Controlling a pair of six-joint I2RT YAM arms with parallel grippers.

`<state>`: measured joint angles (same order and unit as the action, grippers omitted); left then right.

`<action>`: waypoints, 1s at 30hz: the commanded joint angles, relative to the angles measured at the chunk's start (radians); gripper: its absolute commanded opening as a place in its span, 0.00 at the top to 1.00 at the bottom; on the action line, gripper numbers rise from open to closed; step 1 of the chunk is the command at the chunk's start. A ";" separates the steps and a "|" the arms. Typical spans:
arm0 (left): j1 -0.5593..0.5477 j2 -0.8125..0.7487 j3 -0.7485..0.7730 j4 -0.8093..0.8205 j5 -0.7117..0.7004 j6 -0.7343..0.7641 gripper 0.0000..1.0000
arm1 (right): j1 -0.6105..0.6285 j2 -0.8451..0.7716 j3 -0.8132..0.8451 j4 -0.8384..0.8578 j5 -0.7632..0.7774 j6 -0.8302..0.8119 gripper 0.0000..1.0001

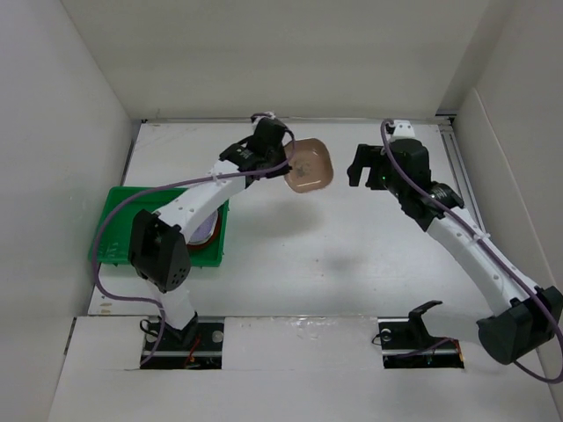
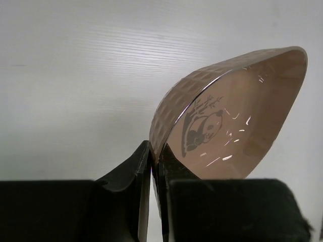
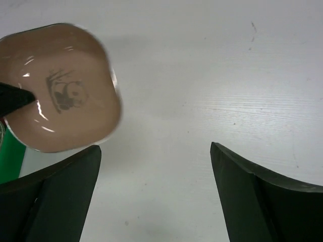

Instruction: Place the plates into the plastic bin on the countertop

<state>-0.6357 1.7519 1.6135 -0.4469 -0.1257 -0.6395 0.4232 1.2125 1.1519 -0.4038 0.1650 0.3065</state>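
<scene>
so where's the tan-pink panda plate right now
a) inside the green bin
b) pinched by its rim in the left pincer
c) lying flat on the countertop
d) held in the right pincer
b: the left pincer is shut on the rim of the tan-pink plate, holding it off the surface, while the right pincer is open with nothing in it.

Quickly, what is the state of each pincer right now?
Left pincer: closed on the rim of the tan-pink plate.
Right pincer: open, holding nothing.

No readable text anywhere; only panda drawing [image 2: 204, 132] on tan-pink plate [image 2: 257, 96].
</scene>
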 commanded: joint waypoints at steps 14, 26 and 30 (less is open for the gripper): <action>0.781 -0.739 -0.714 0.008 0.040 -0.241 1.00 | -0.084 -0.079 -0.146 0.123 -0.168 -0.053 0.03; 0.812 -0.836 -0.886 0.030 0.069 -0.353 0.82 | -0.038 -0.142 -0.136 0.122 -0.200 -0.072 0.03; 0.812 -0.900 -0.816 -0.033 0.069 -0.322 0.01 | -0.029 -0.153 -0.136 0.122 -0.191 -0.072 0.03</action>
<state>0.1741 0.9134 0.7246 -0.4641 -0.0673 -0.9646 0.3813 1.0863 0.9977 -0.3294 -0.0231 0.2508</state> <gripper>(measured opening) 0.923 0.965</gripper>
